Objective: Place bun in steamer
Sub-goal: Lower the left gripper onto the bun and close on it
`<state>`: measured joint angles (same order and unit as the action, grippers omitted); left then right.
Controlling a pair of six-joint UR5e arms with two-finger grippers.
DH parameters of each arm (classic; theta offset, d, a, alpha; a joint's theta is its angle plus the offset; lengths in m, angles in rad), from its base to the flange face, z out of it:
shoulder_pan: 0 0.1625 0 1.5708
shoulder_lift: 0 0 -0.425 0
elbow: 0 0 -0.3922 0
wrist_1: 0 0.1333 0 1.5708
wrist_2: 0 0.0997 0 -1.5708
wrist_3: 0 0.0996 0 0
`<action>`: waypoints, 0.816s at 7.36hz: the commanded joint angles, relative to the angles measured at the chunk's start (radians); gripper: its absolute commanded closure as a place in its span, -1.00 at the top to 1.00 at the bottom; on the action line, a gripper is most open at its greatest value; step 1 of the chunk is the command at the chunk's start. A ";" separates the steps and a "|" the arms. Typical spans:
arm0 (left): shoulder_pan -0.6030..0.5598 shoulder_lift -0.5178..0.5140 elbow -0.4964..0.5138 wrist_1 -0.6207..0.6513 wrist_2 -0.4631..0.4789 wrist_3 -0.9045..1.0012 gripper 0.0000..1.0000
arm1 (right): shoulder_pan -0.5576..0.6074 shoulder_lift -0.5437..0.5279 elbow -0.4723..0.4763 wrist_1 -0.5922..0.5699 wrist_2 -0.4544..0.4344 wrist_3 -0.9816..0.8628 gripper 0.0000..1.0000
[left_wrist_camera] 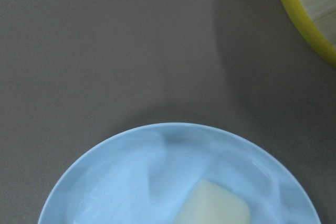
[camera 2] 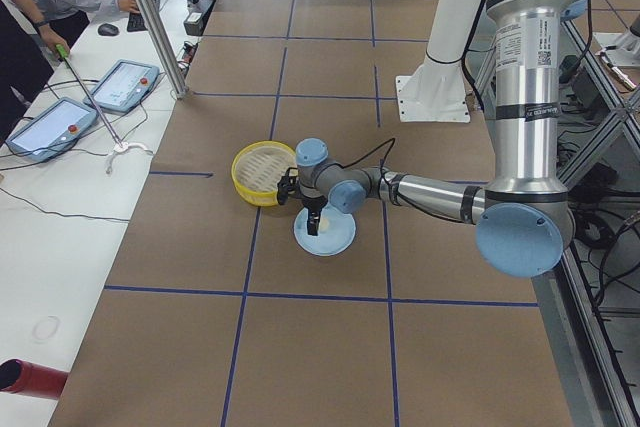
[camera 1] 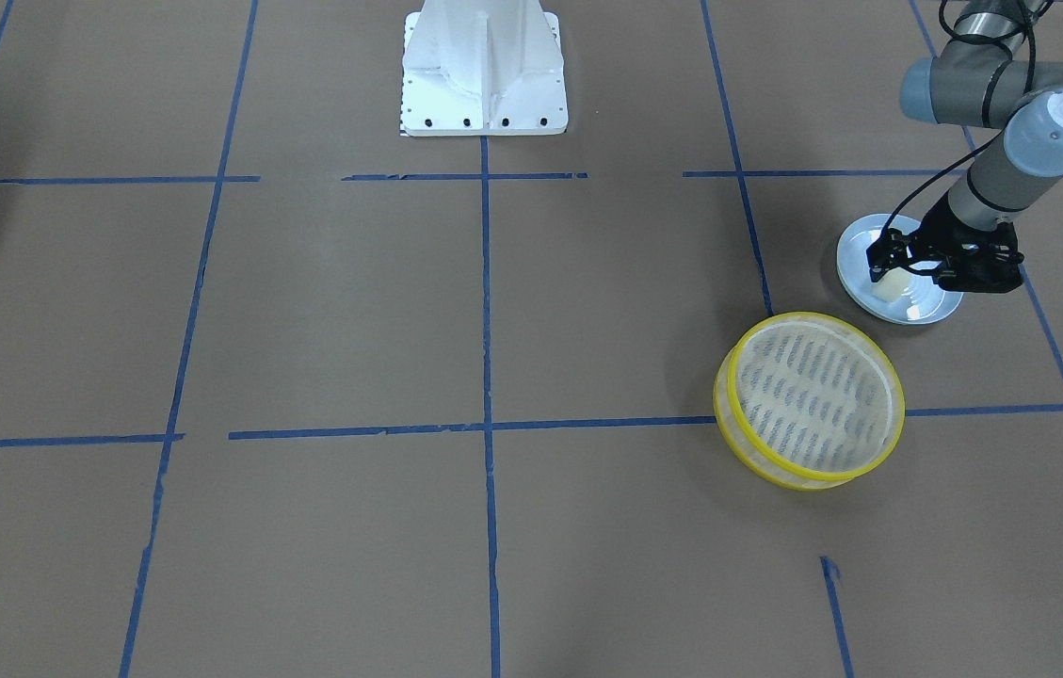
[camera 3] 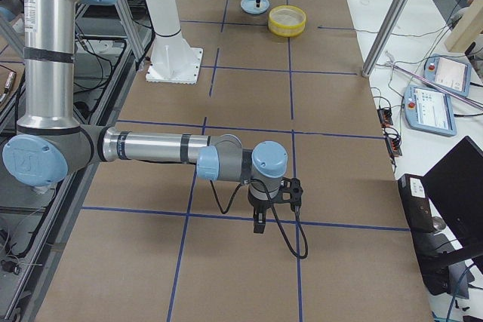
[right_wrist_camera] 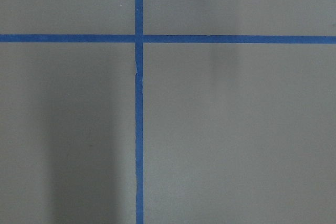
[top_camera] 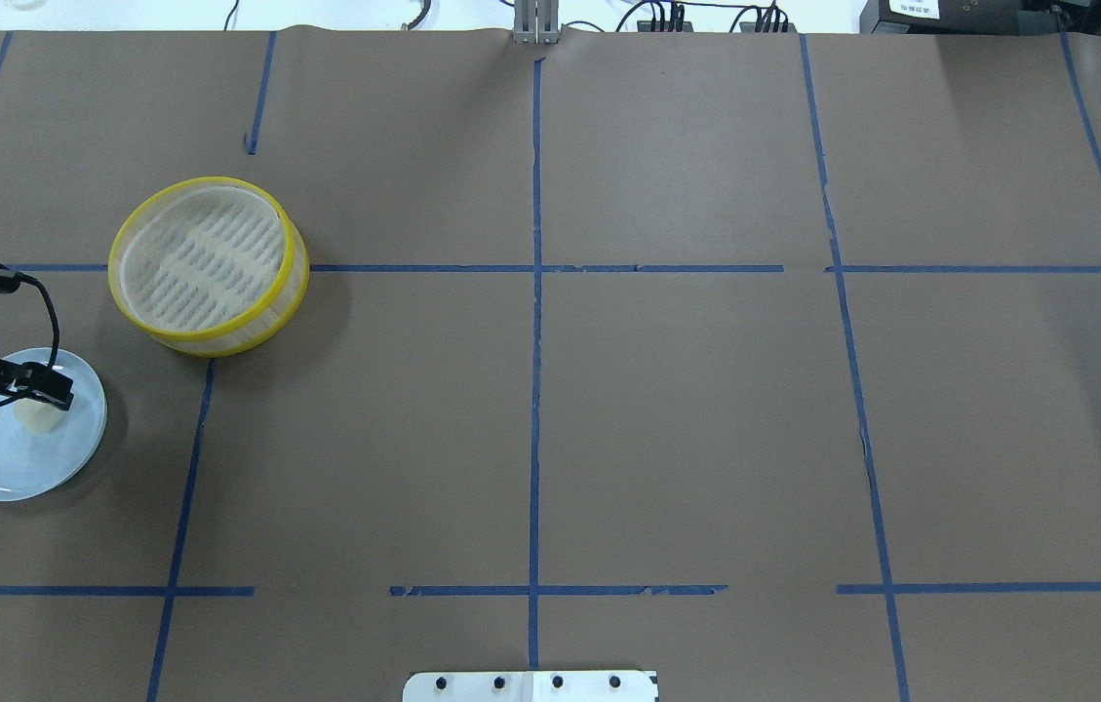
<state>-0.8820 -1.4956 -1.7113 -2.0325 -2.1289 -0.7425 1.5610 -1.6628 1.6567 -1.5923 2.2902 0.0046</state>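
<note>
Left gripper is over the blue plate, tips pointing down, jaws look apart. Bun sits on the plate directly under the tips; can't tell if they touch. Steamer is near the gripper, further out from the robot base, nothing in it. Right gripper hangs above tape lines, well apart; can't tell its jaw state.

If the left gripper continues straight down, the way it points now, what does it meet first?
Most likely the bun, which lies on the pale blue plate right under the left gripper. The gap between them is hard to judge; the plate would come next.
</note>
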 commanded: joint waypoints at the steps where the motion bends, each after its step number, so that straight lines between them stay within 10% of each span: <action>1: 0.003 0.000 -0.001 0.000 -0.002 -0.005 0.63 | 0.001 0.000 0.000 0.000 0.000 0.000 1.00; 6: 0.014 0.000 0.004 0.000 -0.028 -0.009 0.63 | 0.001 0.000 0.000 0.000 0.000 0.000 1.00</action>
<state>-0.8699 -1.4956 -1.7077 -2.0325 -2.1561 -0.7505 1.5615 -1.6628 1.6567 -1.5923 2.2902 0.0046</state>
